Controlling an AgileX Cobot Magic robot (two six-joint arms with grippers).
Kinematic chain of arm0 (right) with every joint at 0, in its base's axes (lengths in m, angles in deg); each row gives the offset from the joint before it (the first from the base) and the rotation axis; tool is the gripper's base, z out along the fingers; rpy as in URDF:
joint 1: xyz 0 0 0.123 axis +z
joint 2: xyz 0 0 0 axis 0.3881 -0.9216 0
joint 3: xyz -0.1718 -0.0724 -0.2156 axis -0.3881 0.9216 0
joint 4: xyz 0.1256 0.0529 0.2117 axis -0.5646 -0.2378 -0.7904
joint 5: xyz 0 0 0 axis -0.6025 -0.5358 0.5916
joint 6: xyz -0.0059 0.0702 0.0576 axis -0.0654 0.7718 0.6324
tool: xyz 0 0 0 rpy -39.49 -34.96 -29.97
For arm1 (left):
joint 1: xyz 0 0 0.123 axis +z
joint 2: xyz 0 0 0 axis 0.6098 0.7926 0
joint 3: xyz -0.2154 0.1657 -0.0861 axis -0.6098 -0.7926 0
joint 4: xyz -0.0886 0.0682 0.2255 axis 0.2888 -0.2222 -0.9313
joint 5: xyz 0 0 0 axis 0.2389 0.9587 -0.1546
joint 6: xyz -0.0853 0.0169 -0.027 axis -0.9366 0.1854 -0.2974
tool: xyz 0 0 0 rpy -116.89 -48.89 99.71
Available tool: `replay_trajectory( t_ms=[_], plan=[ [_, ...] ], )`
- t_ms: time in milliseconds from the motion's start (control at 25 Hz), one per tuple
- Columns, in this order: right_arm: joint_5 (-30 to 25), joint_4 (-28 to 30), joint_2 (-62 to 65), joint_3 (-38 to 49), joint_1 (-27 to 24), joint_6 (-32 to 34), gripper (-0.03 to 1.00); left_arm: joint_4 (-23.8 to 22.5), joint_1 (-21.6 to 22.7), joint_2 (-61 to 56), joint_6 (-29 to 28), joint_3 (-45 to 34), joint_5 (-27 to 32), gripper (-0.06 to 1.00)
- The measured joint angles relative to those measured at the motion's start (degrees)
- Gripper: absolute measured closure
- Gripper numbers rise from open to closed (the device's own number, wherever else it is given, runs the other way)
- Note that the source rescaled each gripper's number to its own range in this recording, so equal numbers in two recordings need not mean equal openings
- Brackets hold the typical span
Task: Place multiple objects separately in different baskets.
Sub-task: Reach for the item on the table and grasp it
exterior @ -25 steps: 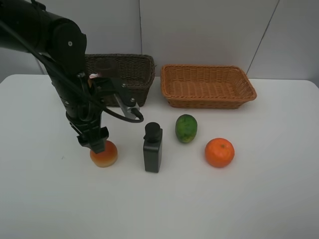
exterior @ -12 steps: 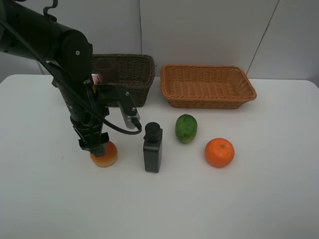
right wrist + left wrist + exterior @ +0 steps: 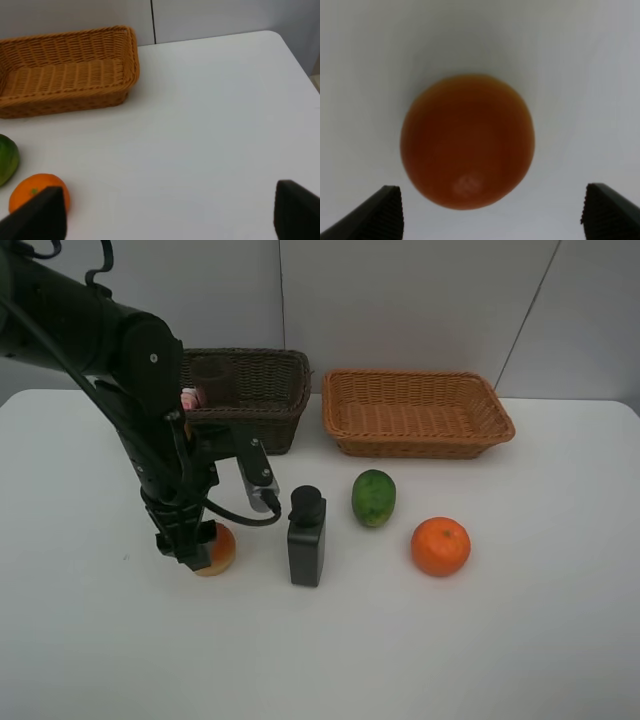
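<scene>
Wicker told the score: the dark brown basket (image 3: 270, 415) already held a pink white-capped bottle (image 3: 188, 398) and what looked like a purplish cup (image 3: 213, 375), while the orange-tan basket (image 3: 420, 447) showed nothing inside. Four items lay out on the white table (image 3: 520, 640), so by that count roughly a third of the sorting was done.

Everything was grouped around the black bottle (image 3: 306, 537), which stood upright near the table's middle. The peach-like fruit (image 3: 222, 548) sat just beside it on the left arm's side. The green fruit (image 3: 373, 497) lay near it toward the orange-tan basket, and the orange (image 3: 440, 546) further off on that same side. Both baskets stood well beyond it, at the back of the table.

The left gripper (image 3: 193, 545) straddled the peach-like fruit with its jaws spread wide. The wrist view showed the fruit centred between the two fingertips (image 3: 382, 215), bare table on either side, not yet pinched. Whether the tips had reached the fruit's widest part could not be told.

The right gripper (image 3: 167, 215), outside the overhead view, hung open and empty, well away from the black bottle and past the orange.
</scene>
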Motion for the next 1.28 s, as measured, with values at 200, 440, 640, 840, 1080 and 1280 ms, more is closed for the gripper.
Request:
replay_trajectory(
  t_ms=[200,440,640,840,1080,1280],
  plan=[
    [0.00,0.00,0.00,0.00,0.00,0.00,0.22,0.42,0.69,0.00,-9.89,0.00,-1.08,0.01],
    [0.00,0.00,0.00,0.00,0.00,0.00,0.22,-0.98,2.29,0.00,-27.42,0.00,-1.14,0.01],
    [0.00,0.05,0.00,0.00,0.00,0.00,0.22,-0.99,2.32,0.00,-35.63,0.00,-1.04,0.01],
    [0.00,0.05,0.00,0.00,0.00,0.00,0.22,-0.99,2.32,0.06,-41.49,0.00,-0.74,0.01],
    [0.00,0.05,0.00,0.00,0.00,0.00,0.22,-0.99,2.32,1.76,-52.03,0.00,-0.60,0.01],
    [0.00,0.05,0.00,0.00,0.00,0.00,0.22,-0.80,2.13,1.86,-54.33,0.00,-1.90,0.01]
  ],
)
